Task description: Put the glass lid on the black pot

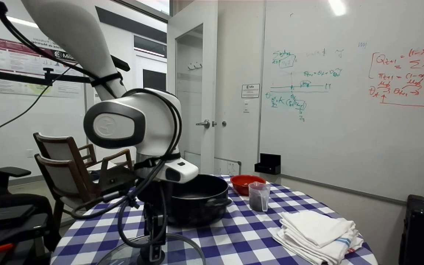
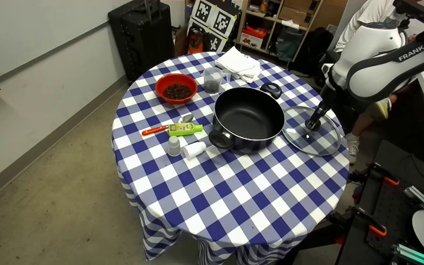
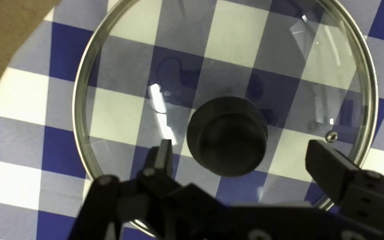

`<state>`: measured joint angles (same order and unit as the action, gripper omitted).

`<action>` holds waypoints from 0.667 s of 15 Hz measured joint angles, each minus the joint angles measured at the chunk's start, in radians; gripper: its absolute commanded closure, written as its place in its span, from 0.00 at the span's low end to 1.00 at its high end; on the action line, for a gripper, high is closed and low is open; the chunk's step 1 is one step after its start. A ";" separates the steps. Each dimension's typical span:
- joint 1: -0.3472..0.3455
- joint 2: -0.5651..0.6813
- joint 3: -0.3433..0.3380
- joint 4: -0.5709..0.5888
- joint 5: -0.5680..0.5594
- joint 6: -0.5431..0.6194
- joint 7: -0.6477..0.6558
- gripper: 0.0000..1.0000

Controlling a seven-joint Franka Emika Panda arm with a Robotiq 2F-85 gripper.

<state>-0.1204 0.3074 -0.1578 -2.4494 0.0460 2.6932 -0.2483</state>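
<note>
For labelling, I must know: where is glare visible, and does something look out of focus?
Wrist view: white glare streaks on the glass lid, left of its knob, which looks slightly blurred; in an exterior view, a bright reflection high on the whiteboard; in an exterior view, bright spots on the lid.

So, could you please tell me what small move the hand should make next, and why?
I'd probably close the hand gently on the black knob: the wrist view shows open fingers either side of it; both exterior views show them low over the glass lid, which lies on the checked tablecloth beside the uncovered black pot.
</note>
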 measured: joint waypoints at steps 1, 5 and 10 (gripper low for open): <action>-0.004 0.015 0.000 0.010 0.000 0.000 0.000 0.00; -0.020 0.053 0.000 0.038 -0.008 -0.006 0.000 0.40; -0.024 0.058 0.001 0.057 -0.038 -0.038 0.014 0.69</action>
<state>-0.1444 0.3658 -0.1568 -2.3925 0.0077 2.6549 -0.2342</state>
